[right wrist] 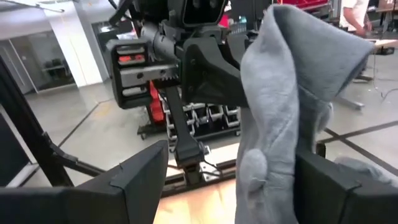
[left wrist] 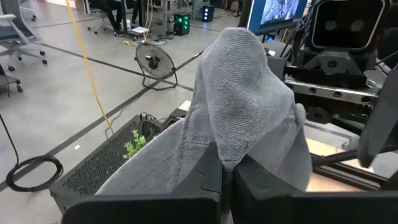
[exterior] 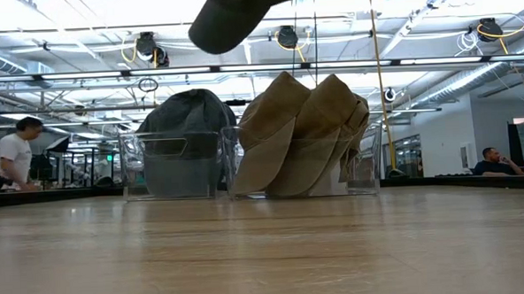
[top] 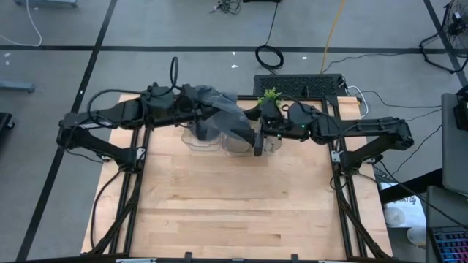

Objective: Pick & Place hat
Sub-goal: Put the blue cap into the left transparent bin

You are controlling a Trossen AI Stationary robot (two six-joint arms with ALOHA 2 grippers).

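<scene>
Left gripper (left wrist: 227, 177) clamped tight on grey hat (left wrist: 249, 106), held high above bins (top: 219, 139), right gripper (right wrist: 230, 177) facing it, fingers spread wide, hat between them.

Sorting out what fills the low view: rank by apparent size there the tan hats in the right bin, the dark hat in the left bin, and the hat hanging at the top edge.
1. tan hats, the largest.
2. dark hat in the left bin.
3. hanging hat, smallest, though cut off by the frame's top, so unsure.
</scene>
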